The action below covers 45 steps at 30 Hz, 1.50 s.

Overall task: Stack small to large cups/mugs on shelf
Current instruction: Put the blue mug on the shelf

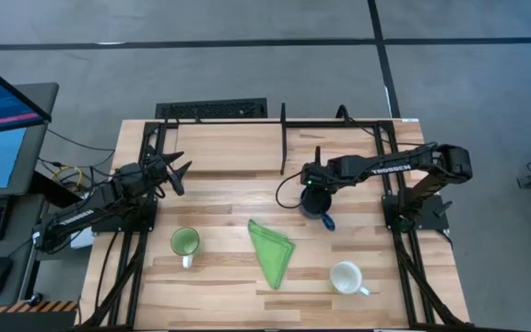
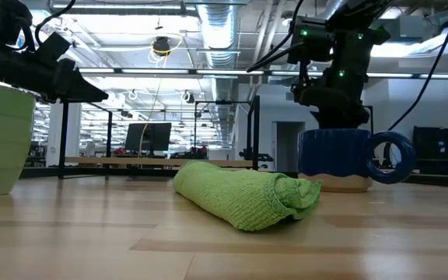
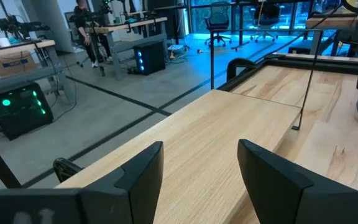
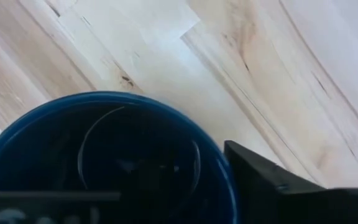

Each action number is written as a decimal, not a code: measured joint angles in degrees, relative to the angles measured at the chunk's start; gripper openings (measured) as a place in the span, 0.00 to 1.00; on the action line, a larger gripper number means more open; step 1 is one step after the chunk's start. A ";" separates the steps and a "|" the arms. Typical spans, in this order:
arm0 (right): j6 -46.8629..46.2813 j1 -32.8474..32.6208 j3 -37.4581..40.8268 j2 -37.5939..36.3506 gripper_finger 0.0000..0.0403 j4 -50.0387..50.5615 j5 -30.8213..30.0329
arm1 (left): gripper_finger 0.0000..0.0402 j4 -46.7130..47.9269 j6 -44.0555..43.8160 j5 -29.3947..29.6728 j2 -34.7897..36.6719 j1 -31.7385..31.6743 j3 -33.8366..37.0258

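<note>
The dark blue mug [image 1: 320, 210] stands upright on the table beyond the shelf's right end and nearer the front, its handle [image 2: 388, 158] toward the near right. My right gripper [image 1: 313, 191] hangs open over it, pointing down. One finger [image 4: 272, 180] is outside the rim [image 4: 224, 163]; the other is lost in the dark inside. The light green mug [image 1: 184, 243] and the white mug [image 1: 347, 277] sit upright near the front edge. My left gripper [image 1: 179, 172] is open, held above the table's left side. My right gripper stands astride the blue mug's wall from above, with its outer finger [image 4: 247, 168] right beside the rim [image 4: 226, 180]. Whether a finger touches the mug, I cannot tell. The mug's bottom is down on the wood.
A folded green cloth [image 1: 272, 249] lies between the green and white mugs, in front of the blue one. The shelf's thin black rods [image 3: 309, 74] rise along the far half of the table. The left gripper's fingertips reach the shelf's left end.
</note>
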<state>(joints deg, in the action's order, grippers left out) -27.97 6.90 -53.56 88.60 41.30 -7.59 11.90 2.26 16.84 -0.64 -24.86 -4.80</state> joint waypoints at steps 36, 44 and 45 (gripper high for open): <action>1.25 -0.15 -7.68 0.13 0.08 -0.10 4.81 | 0.50 0.00 0.04 -0.01 0.00 -0.01 -0.01; 4.28 -1.32 -15.99 0.11 0.08 0.74 9.60 | 0.50 -0.02 0.04 -0.02 -0.02 0.00 0.00; 4.59 -1.69 -17.09 0.11 0.08 0.79 9.75 | 0.50 0.00 0.04 -0.02 0.00 -0.02 -0.01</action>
<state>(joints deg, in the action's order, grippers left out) -23.37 5.21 -70.65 88.71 42.09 2.17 11.90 2.31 16.82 -0.64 -24.88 -4.82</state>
